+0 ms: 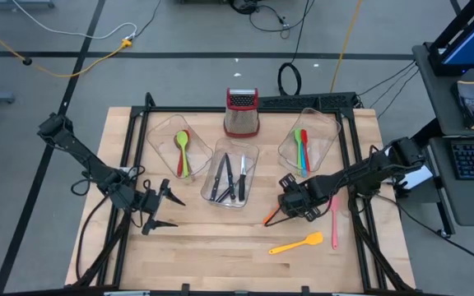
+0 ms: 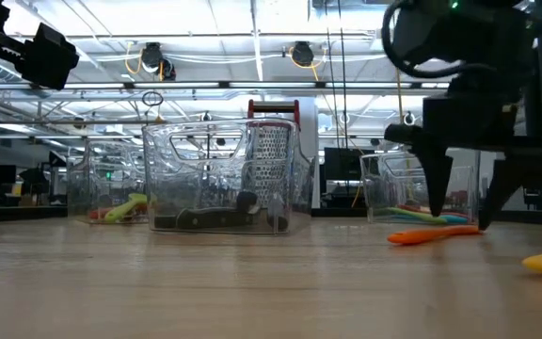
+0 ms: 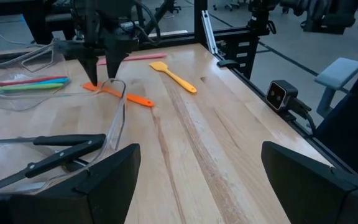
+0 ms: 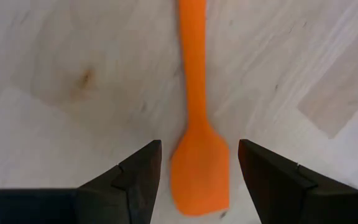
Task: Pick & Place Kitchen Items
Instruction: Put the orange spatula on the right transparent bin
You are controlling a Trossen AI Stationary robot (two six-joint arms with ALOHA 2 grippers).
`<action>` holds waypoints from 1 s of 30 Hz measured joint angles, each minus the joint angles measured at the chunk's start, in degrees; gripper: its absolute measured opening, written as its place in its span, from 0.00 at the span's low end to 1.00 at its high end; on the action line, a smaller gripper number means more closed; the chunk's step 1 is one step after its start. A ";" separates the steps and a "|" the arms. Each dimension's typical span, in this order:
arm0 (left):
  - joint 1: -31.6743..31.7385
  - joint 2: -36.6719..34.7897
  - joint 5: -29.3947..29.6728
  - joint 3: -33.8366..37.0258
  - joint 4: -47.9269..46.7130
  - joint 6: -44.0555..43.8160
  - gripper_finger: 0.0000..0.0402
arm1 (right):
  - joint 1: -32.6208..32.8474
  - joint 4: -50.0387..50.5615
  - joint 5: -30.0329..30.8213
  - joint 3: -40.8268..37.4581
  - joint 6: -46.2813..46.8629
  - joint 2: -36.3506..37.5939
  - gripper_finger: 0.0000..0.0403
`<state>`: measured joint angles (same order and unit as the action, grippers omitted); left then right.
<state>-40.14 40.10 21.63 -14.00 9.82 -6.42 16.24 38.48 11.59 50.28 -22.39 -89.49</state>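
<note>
While right tool is straddling the orange spatula, fingers apart, it should be dropping lower and keeping centred before clamping.

Left tool is waiting, fingers apart.

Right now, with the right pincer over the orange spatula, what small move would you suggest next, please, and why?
Probably lower the right pincer slightly and close. Its open fingers already straddle the orange spatula, which lies flat on the table, apparently not yet gripped.

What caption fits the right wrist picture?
Right pincer open, straddling the orange spatula lying on the wooden table.
</note>
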 joint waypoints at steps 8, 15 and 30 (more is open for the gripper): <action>0.00 0.00 0.01 0.00 -0.07 -0.16 0.83 | -2.85 -1.46 -6.50 0.28 -5.80 -7.24 0.52; 0.00 0.00 0.01 0.00 -0.39 0.11 0.83 | -3.97 4.26 -8.75 0.47 -5.44 -12.50 0.48; 0.00 0.01 -0.07 0.00 -0.61 -0.09 0.84 | -3.72 3.74 -11.34 0.28 -5.15 -12.64 0.16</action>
<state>-40.14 40.11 21.56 -14.00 9.22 -6.50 12.52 42.22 0.25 50.57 -27.54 -102.13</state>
